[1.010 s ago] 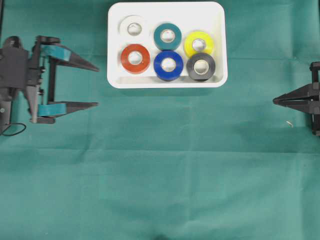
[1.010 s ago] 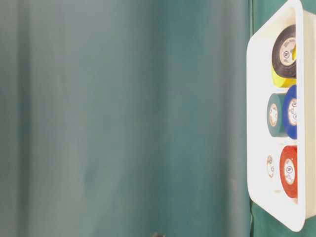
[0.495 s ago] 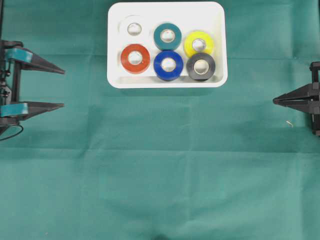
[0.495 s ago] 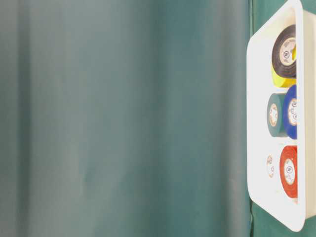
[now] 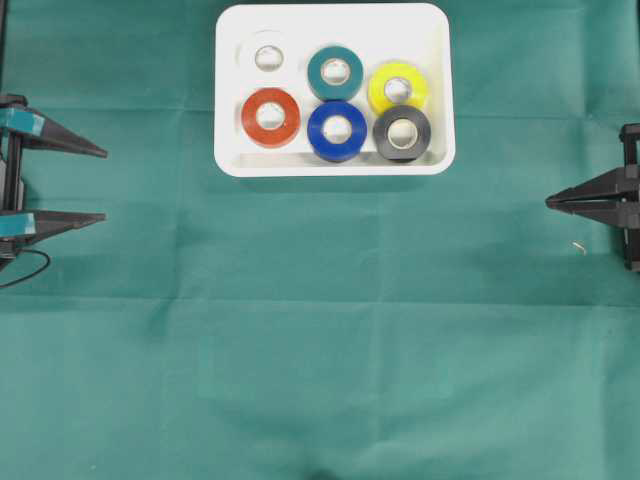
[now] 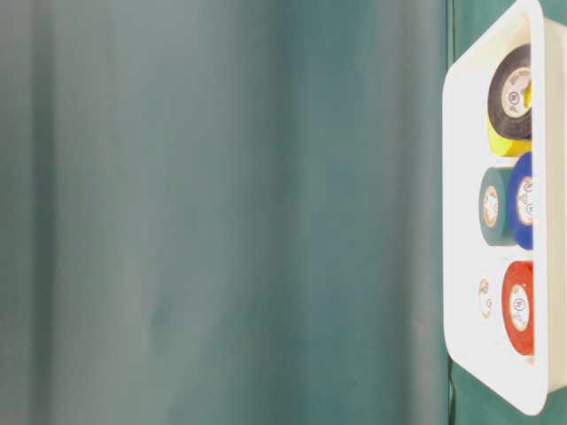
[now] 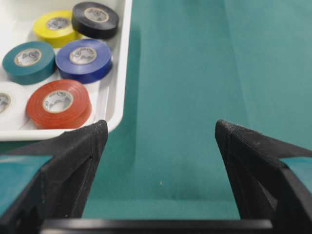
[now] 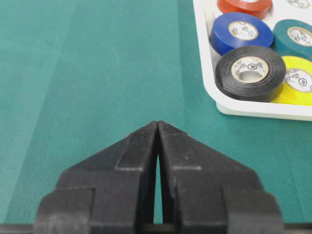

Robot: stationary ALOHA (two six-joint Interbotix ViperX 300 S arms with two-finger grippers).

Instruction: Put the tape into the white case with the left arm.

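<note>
White case [image 5: 445, 95]: sitting on the green cloth [image 5: 320, 330] at the top middle of the overhead view, rim intact, lying flat.

Contents, six tape rolls lying flat in two rows:
- white roll [image 5: 266, 55], far row, left, hard to tell from the case floor;
- teal roll [image 5: 335, 71], far row, middle;
- yellow roll [image 5: 398, 87], far row, right;
- red roll [image 5: 270, 116], near row, left;
- blue roll [image 5: 337, 130], near row, middle, touching the teal roll and the black one;
- black roll [image 5: 402, 133], near row, right, overlapping the yellow roll's edge as the right wrist view shows it.

No tape is lying loose on the cloth in any view.

Left gripper [image 5: 100, 184]: showing at the left edge, well apart from the case, teal-banded fingers [image 5: 70, 145] standing wide apart, carrying nothing.

Right gripper [image 5: 550, 203]: sitting at the right edge, fingers pressed together, holding nothing.

Step in hand, as a judgement: every visible roll is lying in the case, so the placing is looking finished and the left arm is standing clear. The next move is calling for little beyond parking the left arm away from the case without brushing its rim.
</note>
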